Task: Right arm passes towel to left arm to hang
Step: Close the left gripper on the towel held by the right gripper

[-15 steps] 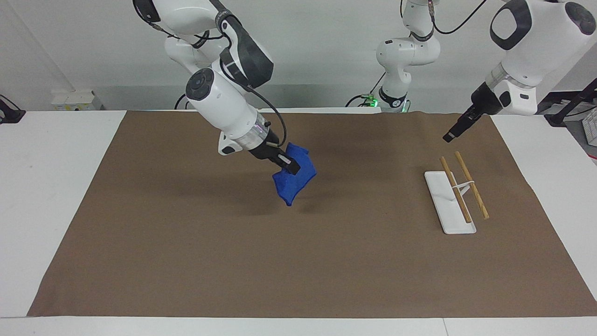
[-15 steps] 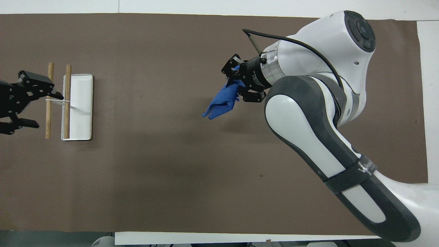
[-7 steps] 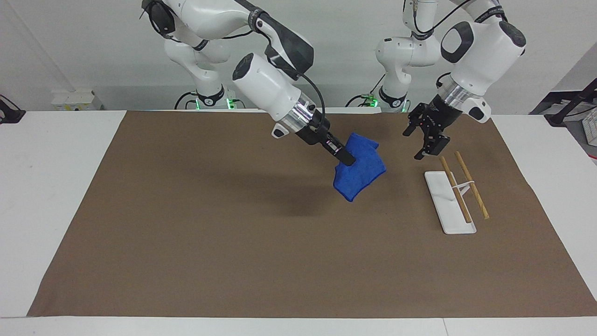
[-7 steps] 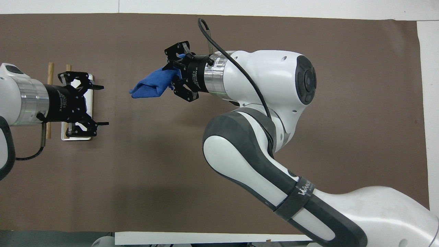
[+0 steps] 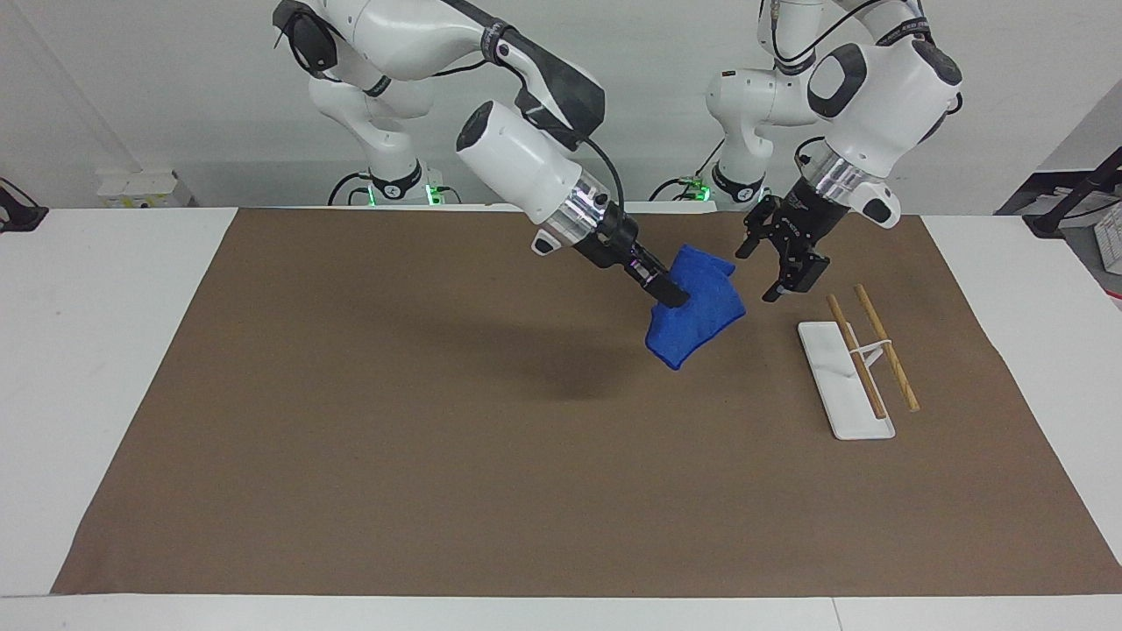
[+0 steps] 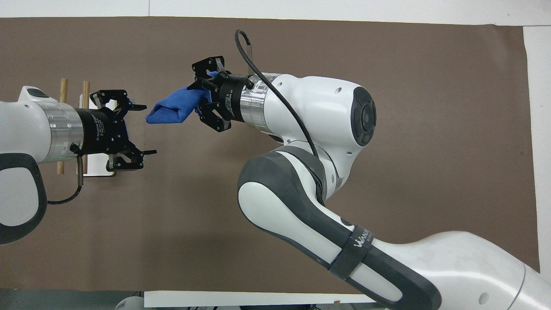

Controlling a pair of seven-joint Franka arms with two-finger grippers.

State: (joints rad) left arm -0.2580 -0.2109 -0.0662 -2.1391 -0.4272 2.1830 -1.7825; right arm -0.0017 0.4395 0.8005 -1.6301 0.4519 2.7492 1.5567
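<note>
My right gripper point(image 5: 671, 296) is shut on the blue towel point(image 5: 706, 317) and holds it in the air over the brown mat point(image 5: 421, 438). The towel hangs crumpled from the fingers, pointing toward the left arm's end of the table. It also shows in the overhead view point(image 6: 170, 112), held by the right gripper point(image 6: 203, 102). My left gripper point(image 5: 757, 275) is open and empty, raised just beside the towel with a small gap between them. In the overhead view the left gripper point(image 6: 148, 129) has its jaws spread wide, facing the towel's free end.
A white rack base point(image 5: 837, 386) with two wooden rods point(image 5: 887, 349) stands on the mat at the left arm's end, below the left gripper. In the overhead view the rods point(image 6: 63, 88) show partly under the left wrist. White table point(image 5: 105, 368) borders the mat.
My right gripper has carried the towel farther toward the left arm's end. My left gripper has swung in from over the rack to meet it, open.
</note>
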